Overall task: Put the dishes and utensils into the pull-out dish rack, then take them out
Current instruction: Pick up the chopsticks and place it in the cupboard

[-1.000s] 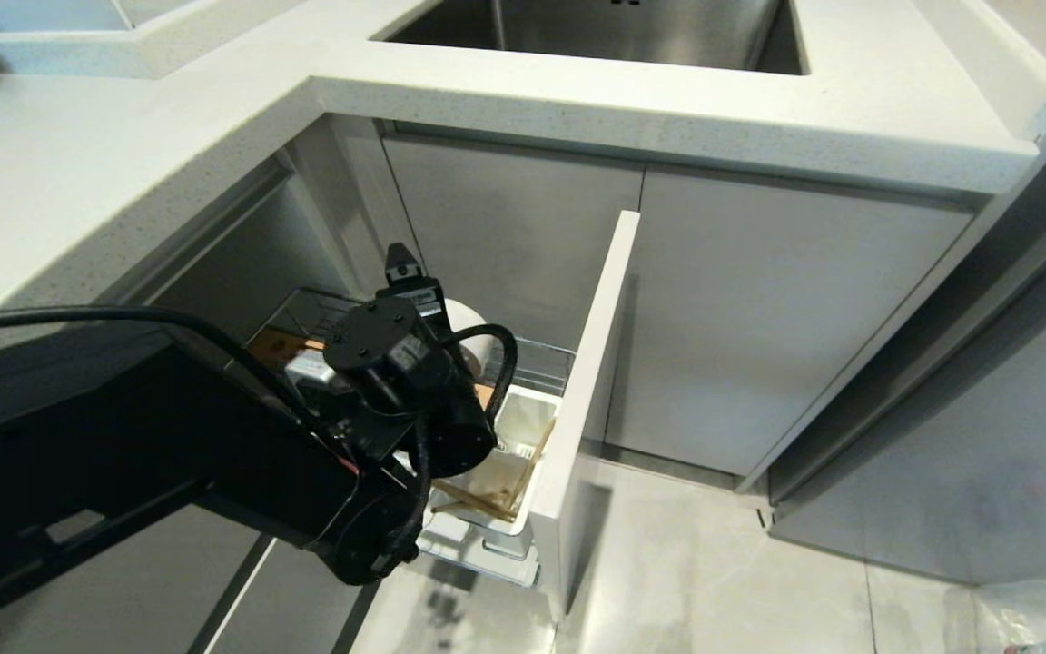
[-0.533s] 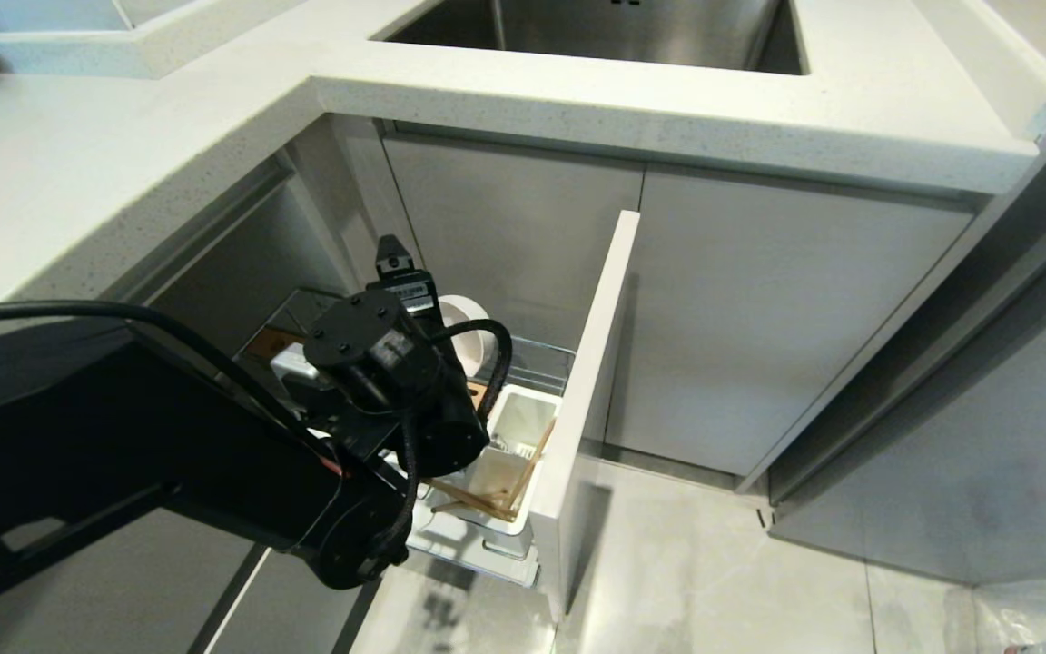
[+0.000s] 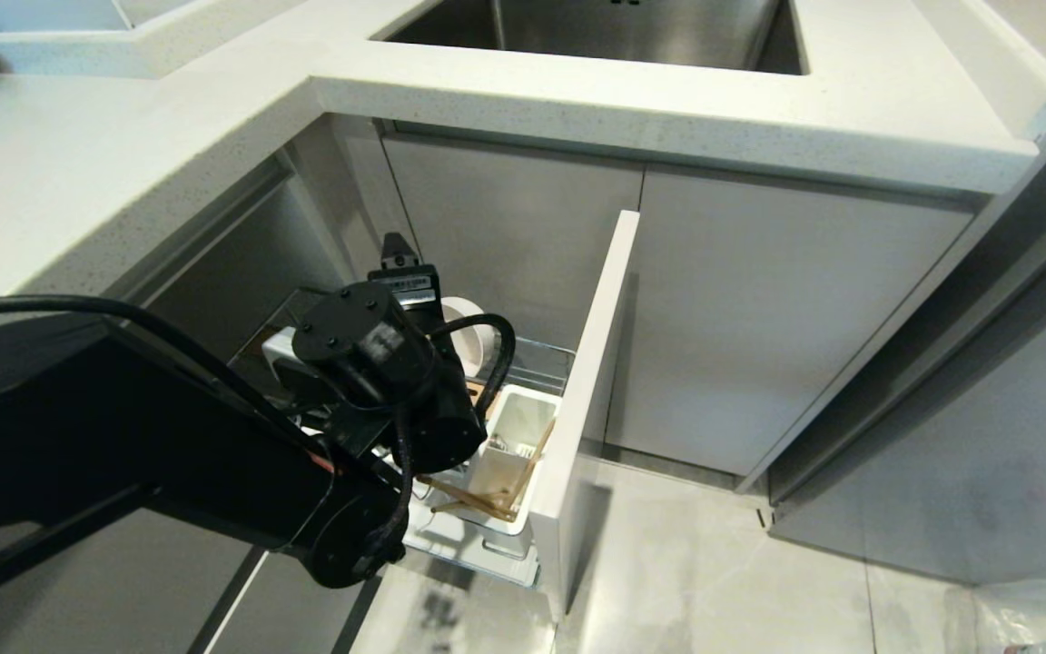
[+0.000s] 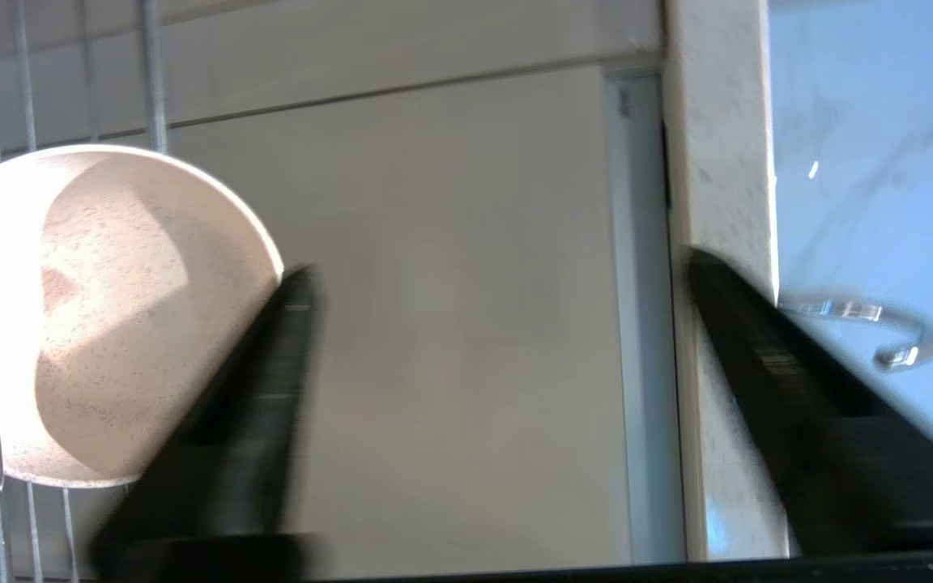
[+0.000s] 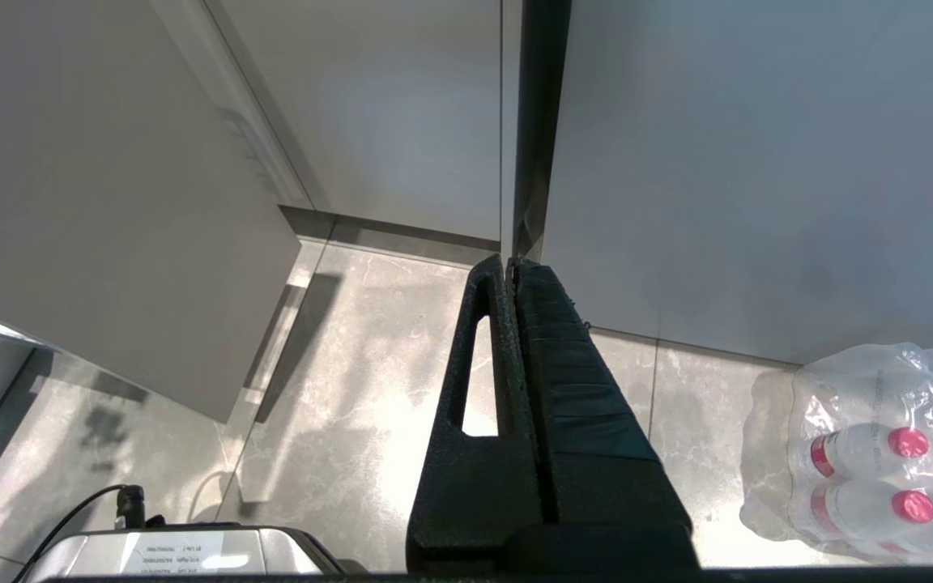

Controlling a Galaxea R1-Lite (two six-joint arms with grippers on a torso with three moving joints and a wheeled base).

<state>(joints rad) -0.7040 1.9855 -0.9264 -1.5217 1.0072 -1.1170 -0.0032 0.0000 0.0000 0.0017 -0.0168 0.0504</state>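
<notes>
A: Where's the bowl (image 4: pixel 110 324) vs the left gripper (image 4: pixel 499 340)?

B: On edge in the rack (image 3: pixel 537 359), off to one side. One finger (image 4: pixel 264 364) at its rim; jaws wide apart, holding nothing. Right gripper (image 5: pixel 513 271) parked, closed, empty.

Left gripper (image 4: pixel 499 275) fingers (image 4: pixel 758 340) apart.

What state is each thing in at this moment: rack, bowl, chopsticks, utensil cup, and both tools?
Pull-out dish rack: pulled out.
Bowl: on its edge in the rack, not gripped.
Chopsticks: leaning in the cup.
Utensil cup: upright in the rack.
Left tool: open, one finger beside the bowl's rim.
Right tool: shut, parked above the floor.
</notes>
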